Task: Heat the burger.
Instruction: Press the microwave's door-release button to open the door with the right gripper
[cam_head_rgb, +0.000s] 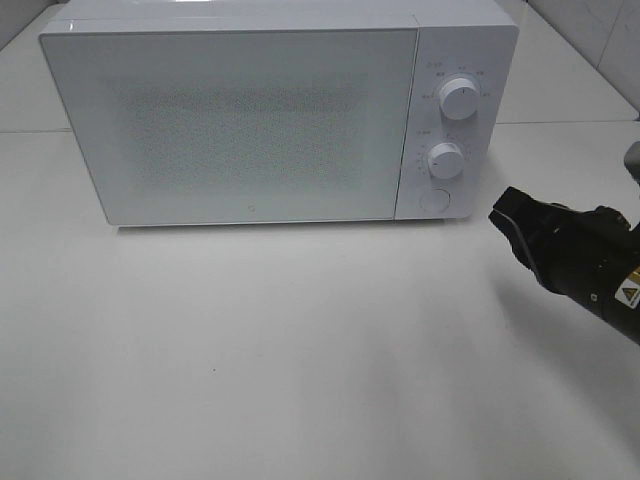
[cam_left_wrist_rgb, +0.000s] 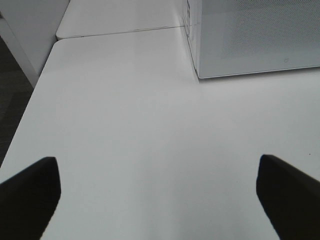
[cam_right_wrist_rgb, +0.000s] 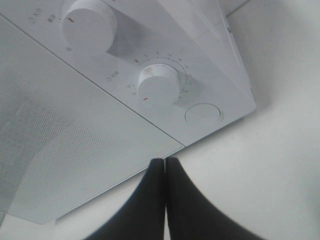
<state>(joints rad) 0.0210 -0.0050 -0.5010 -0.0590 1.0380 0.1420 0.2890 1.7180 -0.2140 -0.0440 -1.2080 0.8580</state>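
right claw (cam_right_wrist_rgb: 165, 164): jaws pressed together, holding nothing, tips just short of the microwave (cam_head_rgb: 280, 110) control panel (cam_head_rgb: 478, 150), with the round button (cam_right_wrist_rgb: 203, 114) and lower dial (cam_right_wrist_rgb: 159, 84) directly ahead. left claw (cam_left_wrist_rgb: 157, 167): jaws wide apart, empty, over bare table (cam_left_wrist_rgb: 125, 110). door (cam_head_rgb: 235, 125): closed. burger: not visible in any view; probably already inside, though the door hides this. judged remaining: set the dials to start heating.
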